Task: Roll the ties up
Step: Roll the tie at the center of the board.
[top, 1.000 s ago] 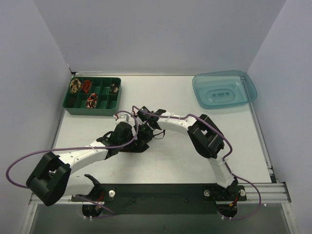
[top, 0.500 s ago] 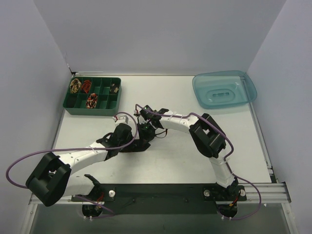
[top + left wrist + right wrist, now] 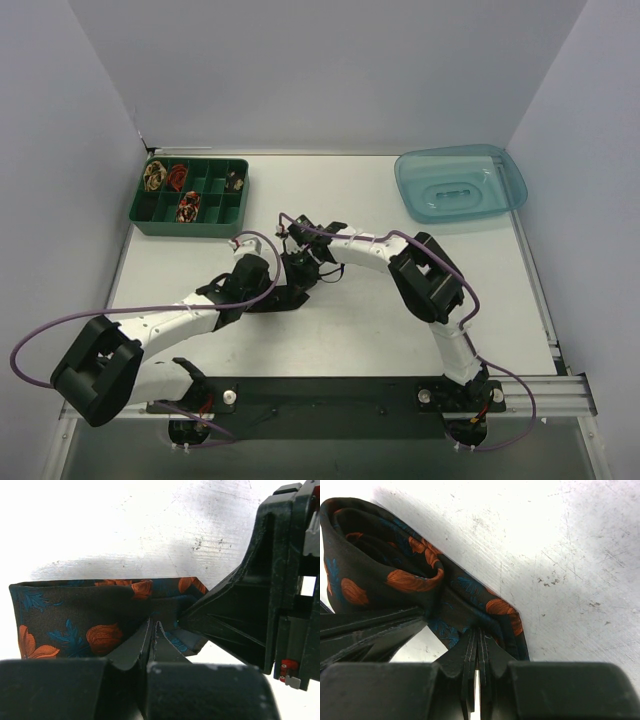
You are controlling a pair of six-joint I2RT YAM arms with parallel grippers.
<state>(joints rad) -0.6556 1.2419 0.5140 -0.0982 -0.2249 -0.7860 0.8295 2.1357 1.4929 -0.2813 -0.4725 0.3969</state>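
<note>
1 dark tie with orange flowers lies partly coiled on the table, just left of centre. Both claws are pinched tight on it: the left gripper on a flat fold, the right gripper beside the coil, the 2 close together. Far left, 1 green tray holds 4 rolled ties. Far right sits 1 blue tub.

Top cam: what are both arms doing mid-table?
Both arms meet mid-table on one dark necktie with orange flowers. The left claw and the right claw are each shut on its fabric. The right wrist view shows part of it curled into a loose loop. Several rolled ties sit in the green divided tray at far left.
</note>
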